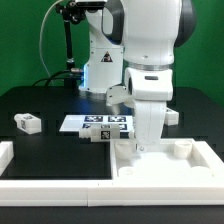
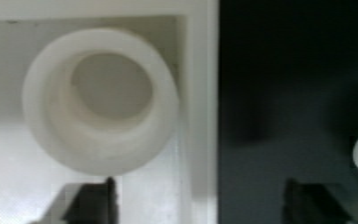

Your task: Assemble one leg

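while the pincer (image 2: 202, 205) hovers over the tray (image 1: 165, 172), it gapes, seemingly empty.

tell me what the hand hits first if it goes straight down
Probably the white tray-like piece, at its edge beside the round socket; the open hand points at it, though depth is unclear.

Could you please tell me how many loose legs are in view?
3: a leg alone at the exterior view's left, a second leg in front of the marker board, a third just right of the arm; others may be hidden behind the arm.
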`<state>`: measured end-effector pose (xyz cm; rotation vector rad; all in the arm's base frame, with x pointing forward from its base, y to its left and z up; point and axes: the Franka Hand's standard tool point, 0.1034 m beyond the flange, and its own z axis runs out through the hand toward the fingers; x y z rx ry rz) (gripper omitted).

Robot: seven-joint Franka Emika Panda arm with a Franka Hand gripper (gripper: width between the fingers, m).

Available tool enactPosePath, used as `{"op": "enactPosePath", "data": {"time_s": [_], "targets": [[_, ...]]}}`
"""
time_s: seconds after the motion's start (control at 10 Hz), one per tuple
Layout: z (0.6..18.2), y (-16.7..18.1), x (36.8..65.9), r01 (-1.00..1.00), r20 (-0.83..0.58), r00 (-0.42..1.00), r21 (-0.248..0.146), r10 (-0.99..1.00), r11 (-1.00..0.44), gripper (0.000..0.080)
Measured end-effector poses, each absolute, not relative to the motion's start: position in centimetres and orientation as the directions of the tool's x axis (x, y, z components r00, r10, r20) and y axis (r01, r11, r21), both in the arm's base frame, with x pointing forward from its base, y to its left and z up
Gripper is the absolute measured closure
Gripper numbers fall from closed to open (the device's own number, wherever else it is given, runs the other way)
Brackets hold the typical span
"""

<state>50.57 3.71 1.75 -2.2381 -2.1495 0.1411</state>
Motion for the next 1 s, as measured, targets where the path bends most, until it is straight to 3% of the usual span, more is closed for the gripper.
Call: {"op": "enactPosePath", "data": {"time_s": [0.1, 0.2, 0.3, 0.6, 1.0], "targets": [[1.8, 3.7, 50.6, 0.995, -0.041, 0.042, -0.087, 0.998, -0.045, 0.0213], [2.7, 3.6, 50.4, 0.988, -0.053, 0.134, -0.076, 0.99, -0.138, 0.0213], [3.7, 3.7, 50.1, 0.975, -0.063, 0.21, -0.063, 0.976, -0.214, 0.0163], [5.4, 4.5, 49.0, 0.939, -0.086, 0.333, -0.06, 0.939, -0.339, 0.0151], [5.5, 4.9, 47.7, 0.91, -0.08, 0.406, -0.058, 0.91, -0.411, 0.0151]]}}
